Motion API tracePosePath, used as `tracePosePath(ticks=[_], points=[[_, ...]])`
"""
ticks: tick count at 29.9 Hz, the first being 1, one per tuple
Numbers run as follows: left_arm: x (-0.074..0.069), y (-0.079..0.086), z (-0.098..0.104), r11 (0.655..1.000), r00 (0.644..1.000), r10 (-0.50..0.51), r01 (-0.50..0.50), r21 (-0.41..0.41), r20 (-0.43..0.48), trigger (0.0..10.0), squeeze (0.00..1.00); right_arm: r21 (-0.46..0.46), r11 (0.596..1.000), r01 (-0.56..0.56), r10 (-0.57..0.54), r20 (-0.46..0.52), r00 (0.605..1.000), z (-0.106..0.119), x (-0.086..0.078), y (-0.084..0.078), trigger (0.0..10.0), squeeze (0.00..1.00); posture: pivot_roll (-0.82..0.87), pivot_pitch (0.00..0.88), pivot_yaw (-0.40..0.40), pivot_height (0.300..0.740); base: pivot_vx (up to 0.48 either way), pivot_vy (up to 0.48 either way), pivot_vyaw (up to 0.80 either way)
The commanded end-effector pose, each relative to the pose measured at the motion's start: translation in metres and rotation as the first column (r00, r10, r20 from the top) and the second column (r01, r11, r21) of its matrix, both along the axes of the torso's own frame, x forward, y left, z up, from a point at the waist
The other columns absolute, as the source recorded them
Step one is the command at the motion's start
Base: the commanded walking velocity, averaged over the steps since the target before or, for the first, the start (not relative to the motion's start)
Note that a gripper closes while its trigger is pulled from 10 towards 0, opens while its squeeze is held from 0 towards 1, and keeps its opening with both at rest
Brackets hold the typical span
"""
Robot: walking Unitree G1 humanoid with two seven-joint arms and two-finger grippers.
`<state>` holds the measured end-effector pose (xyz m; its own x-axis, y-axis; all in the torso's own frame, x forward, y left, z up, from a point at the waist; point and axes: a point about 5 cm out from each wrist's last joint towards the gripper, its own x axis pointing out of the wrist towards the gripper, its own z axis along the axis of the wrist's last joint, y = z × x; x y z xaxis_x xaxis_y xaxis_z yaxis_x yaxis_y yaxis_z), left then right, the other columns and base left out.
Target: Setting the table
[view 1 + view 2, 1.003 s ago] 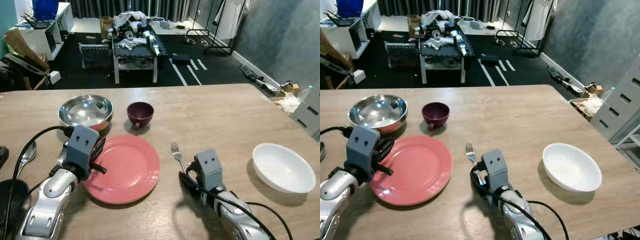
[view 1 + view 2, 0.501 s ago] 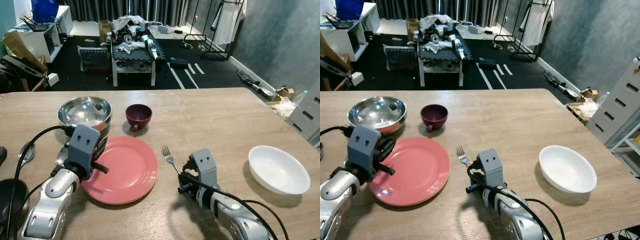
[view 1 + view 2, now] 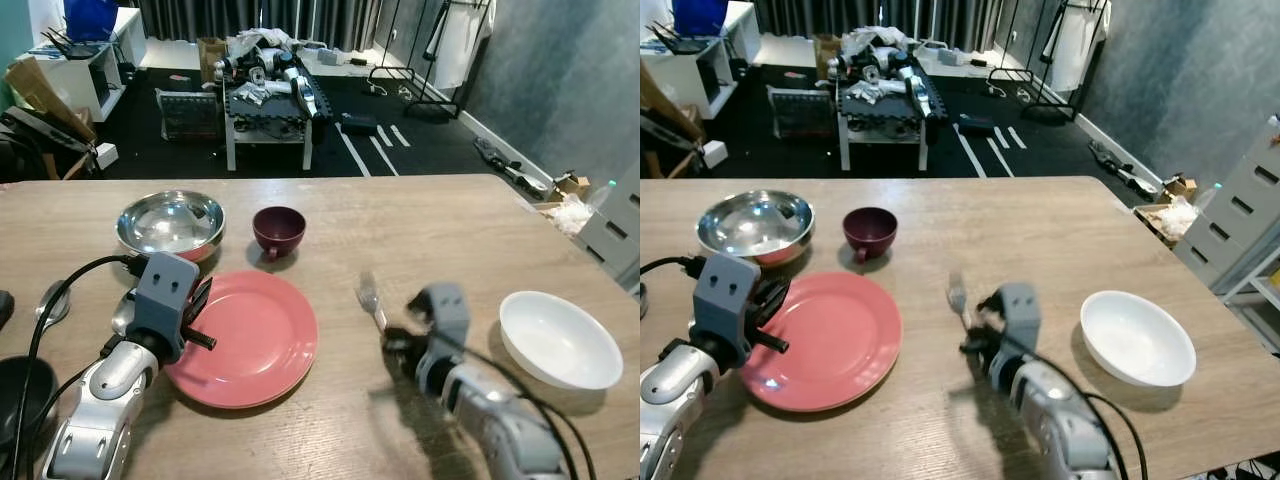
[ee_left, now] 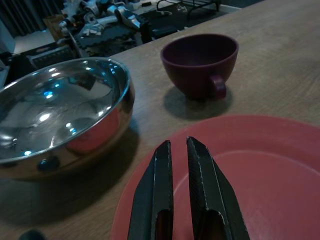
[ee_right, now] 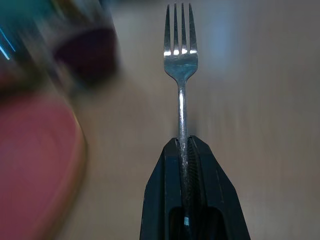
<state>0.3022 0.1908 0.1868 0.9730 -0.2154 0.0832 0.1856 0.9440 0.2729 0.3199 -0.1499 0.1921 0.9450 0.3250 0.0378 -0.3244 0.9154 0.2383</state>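
Observation:
A pink plate [image 3: 250,340] lies on the wooden table [image 3: 420,225] in front of me. Behind it stand a steel bowl [image 3: 170,222] and a maroon cup [image 3: 279,228]. My left gripper [image 4: 177,142] hovers over the plate's left rim, shut with nothing in it. My right gripper [image 5: 182,145] is shut on the handle of a silver fork [image 5: 181,65]. It holds the fork [image 3: 368,298] just right of the plate, tines pointing away from me, blurred by motion. A white bowl [image 3: 560,342] sits at the right.
A spoon [image 3: 55,303] lies near the table's left edge, with a black object [image 3: 18,395] in front of it. Beyond the far edge are a dark floor and a cluttered low table [image 3: 270,85]. Bare wood stretches between the plate and the white bowl.
My right arm has swung to the right with the fork, away from the plate's edge, and is blurred. The left arm has kept its place over the plate.

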Motion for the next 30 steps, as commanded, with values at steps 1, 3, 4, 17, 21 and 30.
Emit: tracePosePath(ticks=[1,3,4,17,21,30], points=[[-0.001,-0.001,-0.001,1.000,1.000,0.001,-0.001,-0.008,-0.010,10.0,0.00,0.062,0.998,0.017,-0.021,0.071,0.997,0.013,-0.004,-0.008,0.0,0.00,0.12,0.094,0.000,0.740,0.000,0.000,0.00],[0.000,-0.001,-0.001,1.000,1.000,0.003,-0.003,-0.013,-0.008,10.0,0.00,0.098,0.995,0.025,-0.039,0.145,0.989,0.026,-0.010,-0.012,2.2,0.00,0.12,0.093,0.001,0.740,0.000,0.000,0.00],[0.000,-0.001,-0.001,1.000,1.000,0.003,-0.003,-0.013,-0.008,10.0,0.00,0.098,0.995,0.025,-0.039,0.145,0.989,0.026,-0.010,-0.012,2.2,0.00,0.12,0.093,0.001,0.740,0.000,0.000,0.00],[0.004,-0.008,0.002,1.000,1.000,-0.003,0.003,-0.029,-0.004,10.0,0.00,-0.015,0.983,0.184,-0.180,0.145,0.973,0.004,-0.023,-0.029,10.0,0.00,0.11,0.093,0.011,0.740,0.000,0.000,0.00],[0.006,-0.011,0.003,0.999,1.000,-0.005,0.005,-0.039,-0.001,10.0,0.00,-0.012,0.967,0.254,-0.251,0.107,0.962,-0.006,-0.021,-0.037,10.0,0.00,0.11,0.091,0.011,0.740,0.000,0.000,0.00],[0.007,-0.012,0.006,0.999,1.000,-0.003,0.004,-0.050,0.007,10.0,0.00,-0.005,0.938,0.347,-0.346,0.071,0.936,-0.012,-0.018,-0.052,10.0,0.00,0.11,0.091,0.011,0.740,0.000,0.000,0.00]])
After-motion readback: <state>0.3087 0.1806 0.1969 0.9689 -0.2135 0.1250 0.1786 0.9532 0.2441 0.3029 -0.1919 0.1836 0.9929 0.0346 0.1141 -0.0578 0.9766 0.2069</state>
